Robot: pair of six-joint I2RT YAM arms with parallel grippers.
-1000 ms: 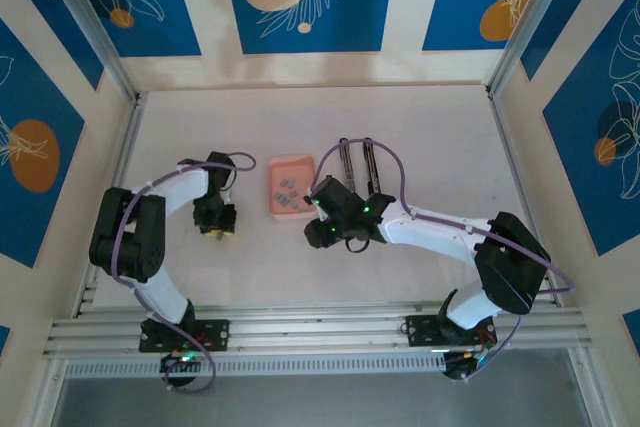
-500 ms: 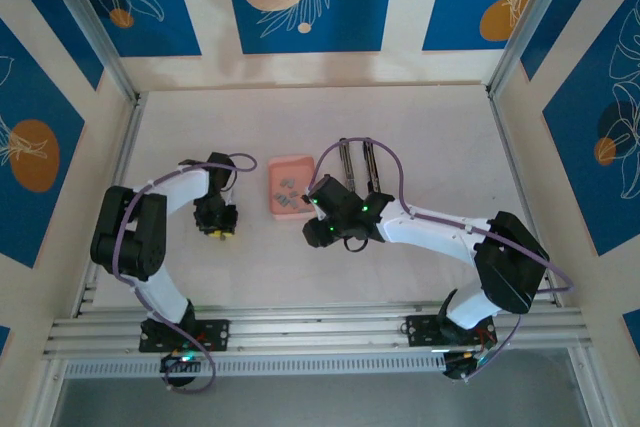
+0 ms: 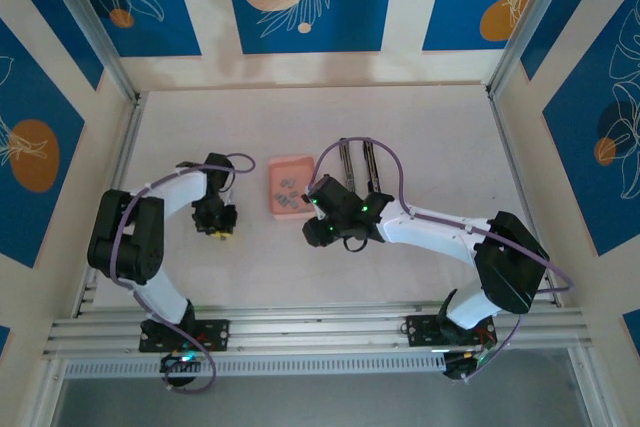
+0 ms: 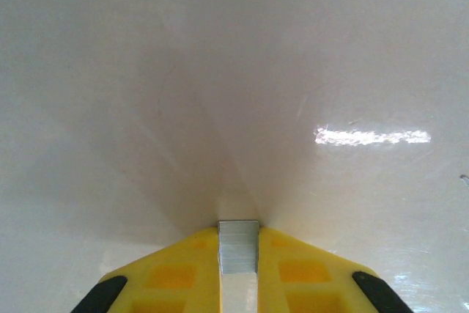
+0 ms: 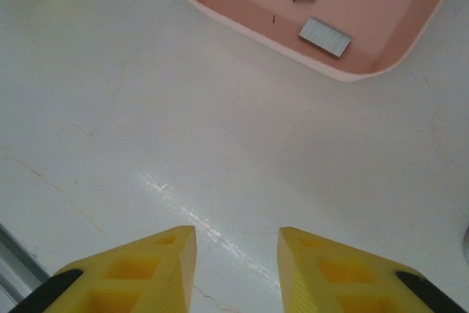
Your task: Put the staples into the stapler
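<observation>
1. My left claw [image 3: 219,230] is finishing its closing and is now pinching one strip [image 4: 239,251] low over bare table, left of the tray [image 5: 381,5].
2. So I am judging that strip ready to carry to the stapler [image 3: 356,162].
3. My right claw [image 5: 237,243] is hovering part-open and empty beside the tray, where more staples [image 5: 324,37] are lying. Its arm is crossing my path to the stapler.

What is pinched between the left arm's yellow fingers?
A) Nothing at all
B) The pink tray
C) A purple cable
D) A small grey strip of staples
D: in the left wrist view, a ridged grey strip of staples sits clamped in the left gripper, with a yellow finger tight on each side.
</observation>
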